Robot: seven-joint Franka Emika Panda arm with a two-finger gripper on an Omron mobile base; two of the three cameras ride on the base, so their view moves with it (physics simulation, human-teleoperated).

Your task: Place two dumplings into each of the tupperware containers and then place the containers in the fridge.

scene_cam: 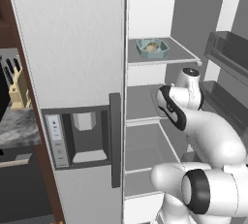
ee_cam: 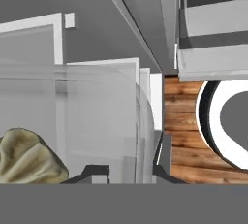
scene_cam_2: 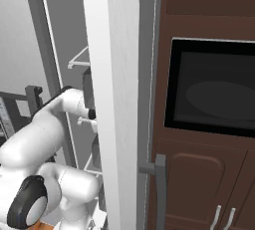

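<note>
The fridge point(scene_cam: 72, 39) stands open, its left door with the water dispenser closed. The pale blue tupperware container point(scene_cam: 152, 48) sits on an upper inner shelf, with beige dumplings point(scene_cam: 152, 47) inside it. My arm reaches into the fridge at the middle shelf level. In the hand view my gripper point(ee_cam: 128, 172) is open around the wall of the clear tupperware container point(ee_cam: 97, 111), one dark fingertip point(ee_cam: 94, 172) on each side of it. A wrinkled tan dumpling point(ee_cam: 29, 160) lies inside that container at the lower left.
Door bins point(scene_cam: 227, 53) line the open right fridge door. Left of the fridge, a knife block point(scene_cam: 17, 89) stands on a marble counter point(scene_cam: 17, 126). Dark wood cabinets with a black oven window point(scene_cam_2: 214, 87) flank the fridge. Wooden floor point(ee_cam: 179, 131) shows below the hand.
</note>
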